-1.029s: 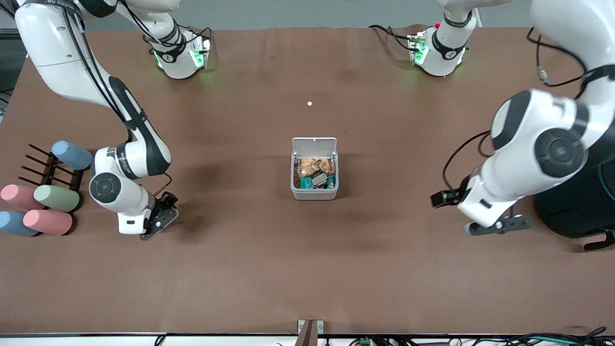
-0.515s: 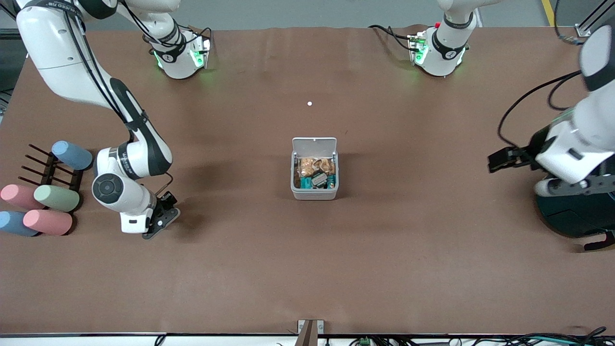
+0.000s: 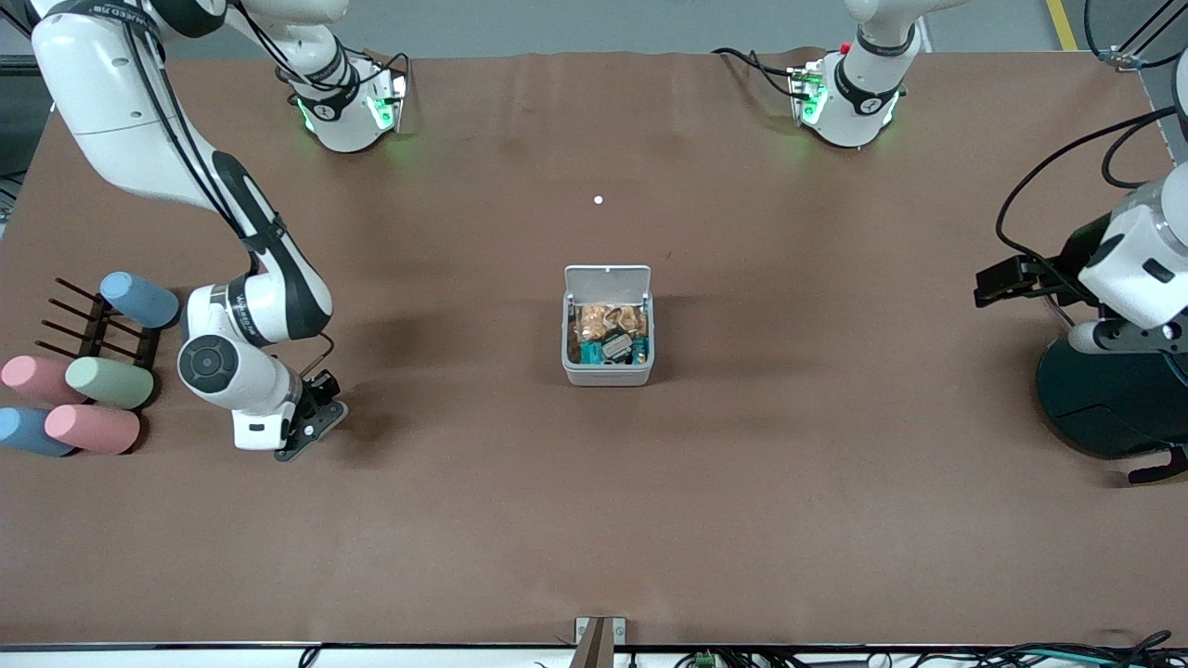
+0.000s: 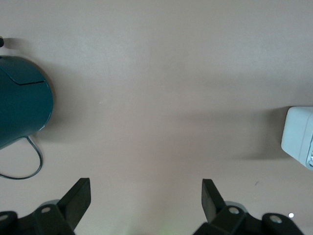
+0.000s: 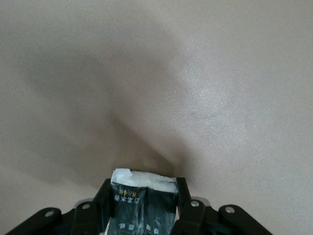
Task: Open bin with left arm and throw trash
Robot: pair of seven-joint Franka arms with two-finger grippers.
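Risk: right gripper, low over bare table w/ fingers pinching the black printed packet, may lose it in transit to the open bin at mid-table, well apart, if grip is shallow; left gripper waits, jaws wide, empty.

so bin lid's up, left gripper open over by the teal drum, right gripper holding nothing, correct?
Not quite. The right gripper isn't empty: the right wrist view shows a black printed packet between its fingers. The rest holds: bin lid up, left gripper open by the teal drum.
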